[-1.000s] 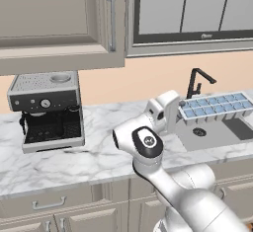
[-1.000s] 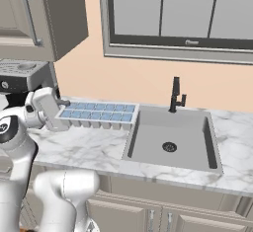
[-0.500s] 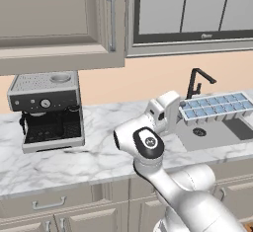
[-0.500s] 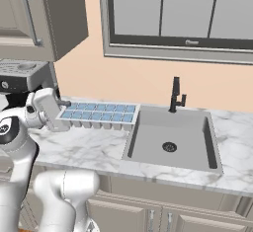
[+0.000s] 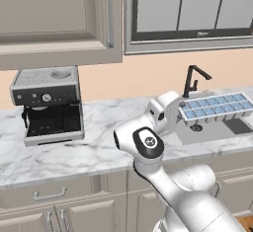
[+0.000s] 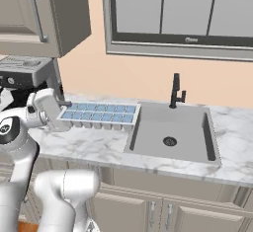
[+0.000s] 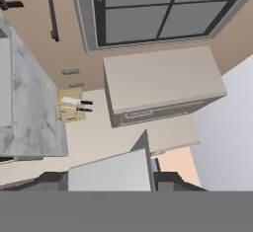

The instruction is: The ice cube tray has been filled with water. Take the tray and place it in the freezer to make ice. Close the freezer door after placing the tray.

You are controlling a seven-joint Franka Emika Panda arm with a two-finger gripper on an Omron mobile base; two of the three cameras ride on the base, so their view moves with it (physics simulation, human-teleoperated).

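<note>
My gripper [image 5: 181,111] is shut on the near end of the ice cube tray [image 5: 216,106], a pale blue tray with a whitish rim and two rows of cells. The tray [image 6: 100,114] hangs level above the counter's edge beside the sink, and the water [image 6: 94,116] shows as glossy blue squares. The gripper [image 6: 63,115] holds it at the left end in the right base view. In the hand view the tray's end [image 7: 109,171] sits between the two dark fingertips [image 7: 172,180]. The freezer and the freezer door are out of view.
A coffee machine [image 5: 49,105] stands on the marble counter [image 5: 99,147] at the left. The steel sink [image 6: 207,137] with a black faucet [image 6: 175,92] lies to the right. Wall cabinets [image 5: 59,19] and a window [image 6: 188,9] are above.
</note>
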